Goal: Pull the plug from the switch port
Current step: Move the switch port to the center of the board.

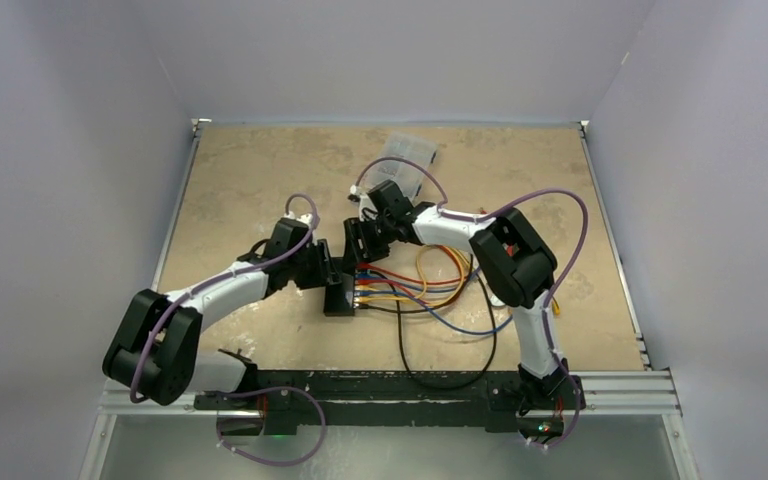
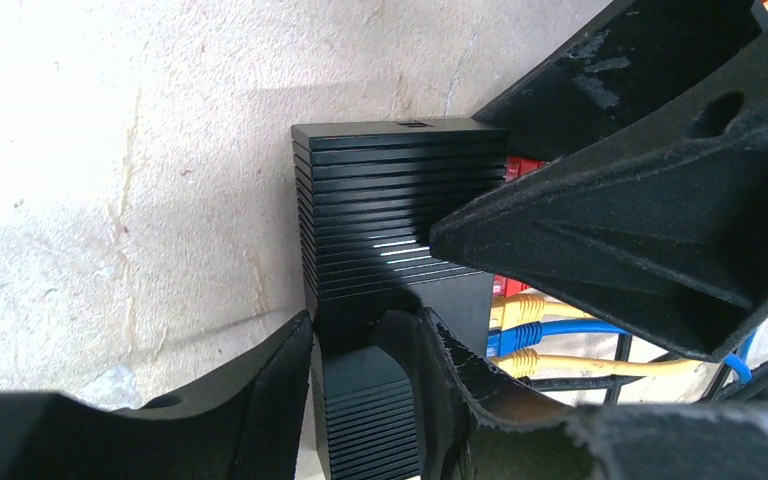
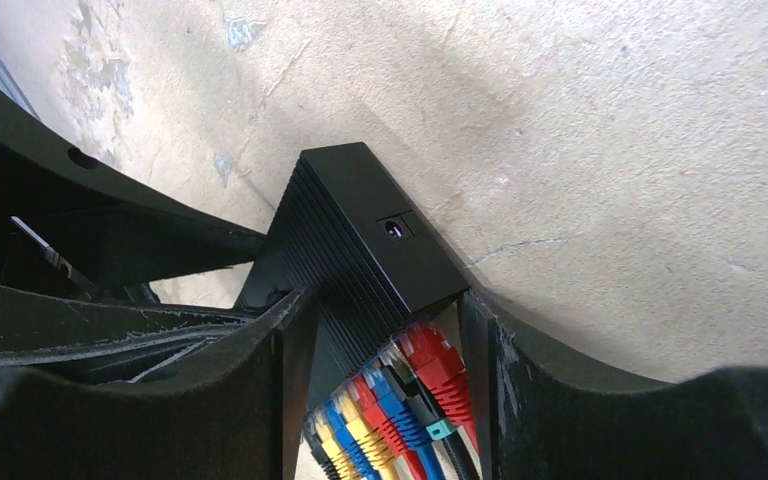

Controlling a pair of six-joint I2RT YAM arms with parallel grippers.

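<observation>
Top external view: the tan, mottled flat worktop (image 1: 260, 180) carries the small flat black rectangular switch (image 1: 340, 298) near its middle, slightly toward the near edge, with its socket row facing the right edge. The left fingers (image 1: 328, 272) stand partly open at the switch's ribbed body. This is judged to be preparation for a brace, so that the box does not slide when a plug is drawn. The bundle of red, blue, yellow and orange round cables (image 1: 430, 285) loops loosely toward the right edge, so cable slack should not resist extraction. The right fingers (image 1: 362, 243) stand partly apart at the far end of the socket row, one on each side of the end red moulded plug (image 3: 438, 358). No clamping contact shows. Judged next step: close on that plug, then pull straight out along the socket axis.
</observation>
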